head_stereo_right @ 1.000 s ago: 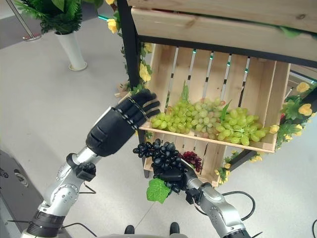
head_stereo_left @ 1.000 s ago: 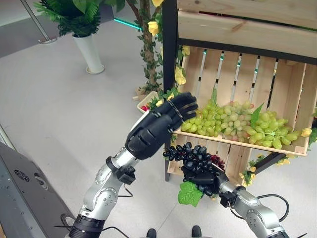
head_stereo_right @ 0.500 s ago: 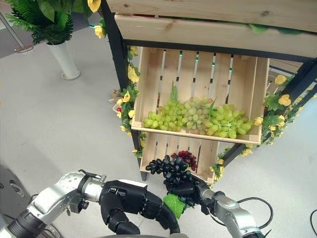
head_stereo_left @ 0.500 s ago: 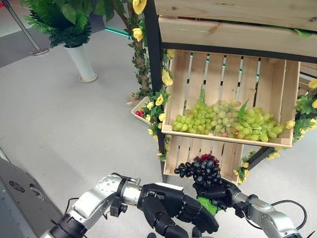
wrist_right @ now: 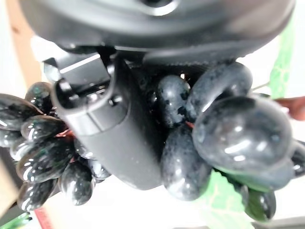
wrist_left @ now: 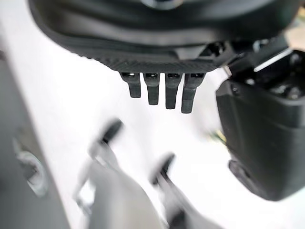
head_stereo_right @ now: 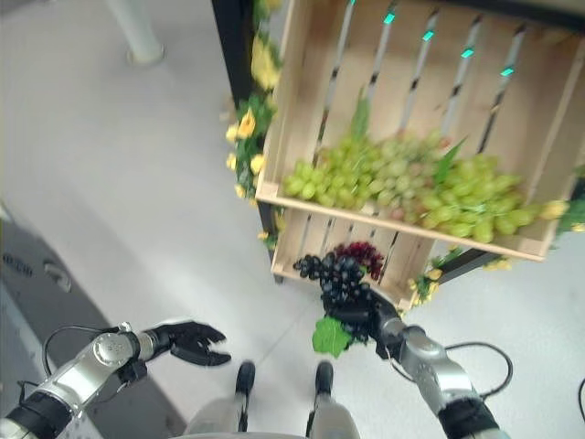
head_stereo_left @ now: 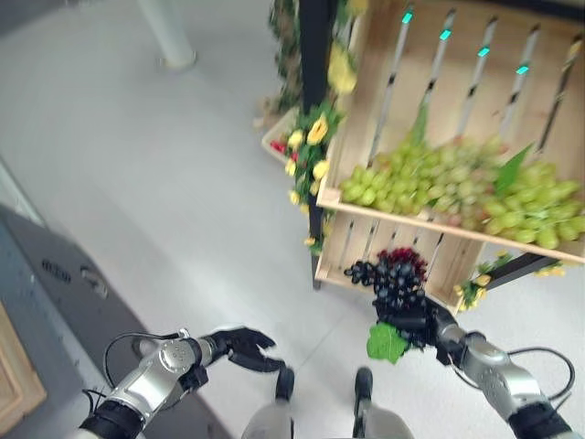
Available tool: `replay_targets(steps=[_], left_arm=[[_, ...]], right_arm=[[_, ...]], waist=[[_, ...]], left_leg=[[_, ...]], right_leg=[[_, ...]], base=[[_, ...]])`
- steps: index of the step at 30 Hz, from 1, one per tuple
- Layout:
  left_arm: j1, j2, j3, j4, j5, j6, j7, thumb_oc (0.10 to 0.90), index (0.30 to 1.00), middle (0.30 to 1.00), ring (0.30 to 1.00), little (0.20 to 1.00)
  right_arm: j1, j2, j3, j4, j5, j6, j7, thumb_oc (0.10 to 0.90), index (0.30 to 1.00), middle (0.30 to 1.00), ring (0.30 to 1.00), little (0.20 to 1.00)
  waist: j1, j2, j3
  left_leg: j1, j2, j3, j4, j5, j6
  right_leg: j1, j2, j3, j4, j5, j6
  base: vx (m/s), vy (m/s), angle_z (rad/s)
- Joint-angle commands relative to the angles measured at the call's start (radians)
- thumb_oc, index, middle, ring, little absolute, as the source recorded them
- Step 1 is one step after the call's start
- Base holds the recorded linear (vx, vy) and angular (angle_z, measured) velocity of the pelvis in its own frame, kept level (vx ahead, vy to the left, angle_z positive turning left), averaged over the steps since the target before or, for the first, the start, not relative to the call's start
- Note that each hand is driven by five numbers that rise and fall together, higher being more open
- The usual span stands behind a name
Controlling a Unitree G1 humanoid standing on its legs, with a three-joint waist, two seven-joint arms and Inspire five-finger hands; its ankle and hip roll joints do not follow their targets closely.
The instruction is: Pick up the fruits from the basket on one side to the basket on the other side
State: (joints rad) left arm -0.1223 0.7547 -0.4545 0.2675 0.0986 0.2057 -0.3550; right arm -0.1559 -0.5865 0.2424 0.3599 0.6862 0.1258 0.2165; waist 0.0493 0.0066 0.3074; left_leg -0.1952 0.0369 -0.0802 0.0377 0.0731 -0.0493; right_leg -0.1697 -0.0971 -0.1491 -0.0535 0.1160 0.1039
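Right hand [head_stereo_left: 413, 318]: fingers wrapped round black grapes [head_stereo_left: 395, 279], bunch held clear in front of lower crate [head_stereo_left: 366, 245], same as a sec ago. Left hand [head_stereo_left: 239, 347]: dropped low since raised pose by green grapes [head_stereo_left: 457, 187], fingers loosely spread, nothing held. Carry stage; drop-off pending.

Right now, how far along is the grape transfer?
Done: the right robot hand has a bunch of black grapes in its grasp, held in front of the lower crate. Left: placing it; no destination basket visible. Green grapes sit in the upper crate. Left robot hand empty, moving fast, low.
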Motion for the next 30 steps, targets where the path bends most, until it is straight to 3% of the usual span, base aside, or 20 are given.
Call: replay_targets(steps=[1, 5, 9, 13, 17, 23, 24, 30], left_arm=[[-0.106, 0.003, 0.006, -0.085, 0.156, -0.24, 0.084, 0.8, 0.9, 0.9, 0.9, 0.9], [-0.129, 0.021, -0.024, -0.129, 0.148, -0.234, 0.13, 0.8, 0.9, 0.9, 0.9, 0.9], [-0.194, -0.013, -0.09, -0.014, 0.125, -0.238, 0.233, 0.8, 0.9, 0.9, 0.9, 0.9], [-0.193, -0.05, -0.106, 0.071, 0.136, -0.232, 0.365, 0.8, 0.9, 0.9, 0.9, 0.9], [-0.144, -0.084, -0.085, 0.151, 0.175, -0.271, 0.459, 0.8, 0.9, 0.9, 0.9, 0.9], [-0.089, -0.09, -0.093, 0.165, 0.152, -0.382, 0.465, 0.8, 0.9, 0.9, 0.9, 0.9], [-0.082, -0.091, -0.094, 0.165, 0.15, -0.401, 0.456, 0.8, 0.9, 0.9, 0.9, 0.9], [-0.062, -0.096, -0.159, 0.187, 0.093, -0.403, 0.43, 0.8, 0.9, 0.9, 0.9, 0.9]], right_arm=[[-0.146, -0.006, -0.054, -0.1, 0.057, -0.161, -0.066, 0.4, 0.3, 0.3, 0.3, 0.3], [-0.191, -0.011, -0.04, -0.075, 0.055, -0.18, -0.109, 0.4, 0.3, 0.3, 0.3, 0.3], [-0.302, 0.005, -0.018, 0.021, 0.05, -0.192, -0.141, 0.4, 0.3, 0.3, 0.3, 0.3], [-0.357, 0.004, -0.024, 0.087, 0.064, -0.189, -0.146, 0.4, 0.3, 0.3, 0.3, 0.3], [-0.389, 0.003, -0.065, 0.156, 0.124, -0.2, -0.143, 0.4, 0.3, 0.3, 0.3, 0.3], [-0.43, 0.019, -0.16, 0.212, 0.297, -0.236, -0.186, 0.4, 0.3, 0.3, 0.3, 0.3], [-0.432, 0.022, -0.187, 0.22, 0.305, -0.24, -0.233, 0.4, 0.3, 0.3, 0.3, 0.3], [-0.481, 0.007, -0.236, 0.28, 0.317, -0.252, -0.348, 0.4, 0.3, 0.3, 0.3, 0.3]], waist=[[0.044, -0.013, 0.072], [0.053, -0.009, 0.109], [0.063, -0.011, 0.138], [0.074, -0.011, 0.149], [0.094, -0.013, 0.153], [0.112, -0.006, 0.149], [0.112, -0.003, 0.146], [0.113, 0.009, 0.128]], left_leg=[[-0.097, -0.054, -0.005, 0.143, -0.069, 0.023], [-0.156, -0.063, -0.014, 0.205, -0.077, 0.022], [-0.207, -0.069, -0.017, 0.263, -0.087, 0.007], [-0.203, -0.071, -0.019, 0.273, -0.09, -0.001], [-0.185, -0.074, -0.018, 0.277, -0.096, -0.005], [-0.16, -0.074, -0.018, 0.283, -0.106, -0.008], [-0.155, -0.074, -0.014, 0.284, -0.108, -0.008], [-0.123, -0.073, -0.005, 0.288, -0.114, -0.007]], right_leg=[[-0.078, -0.013, -0.037, 0.265, -0.14, 0.015], [-0.126, -0.016, -0.045, 0.322, -0.156, 0.007], [-0.15, -0.015, -0.053, 0.357, -0.173, -0.003], [-0.129, -0.012, -0.057, 0.346, -0.179, -0.011], [-0.085, -0.006, -0.069, 0.33, -0.187, -0.02], [-0.042, -0.002, -0.081, 0.324, -0.199, -0.029], [-0.034, -0.003, -0.083, 0.322, -0.201, -0.029], [0.01, -0.003, -0.082, 0.316, -0.207, -0.03]], base=[[-0.12, -0.023, 0.09], [-0.08, -0.005, 0.12], [-0.03, -0.006, 0.05], [0.01, -0.001, 0.0], [0.05, -0.023, 0.03], [0.07, -0.014, 0.03], [0.09, 0.02, 0.02], [0.11, 0.031, 0.01]])
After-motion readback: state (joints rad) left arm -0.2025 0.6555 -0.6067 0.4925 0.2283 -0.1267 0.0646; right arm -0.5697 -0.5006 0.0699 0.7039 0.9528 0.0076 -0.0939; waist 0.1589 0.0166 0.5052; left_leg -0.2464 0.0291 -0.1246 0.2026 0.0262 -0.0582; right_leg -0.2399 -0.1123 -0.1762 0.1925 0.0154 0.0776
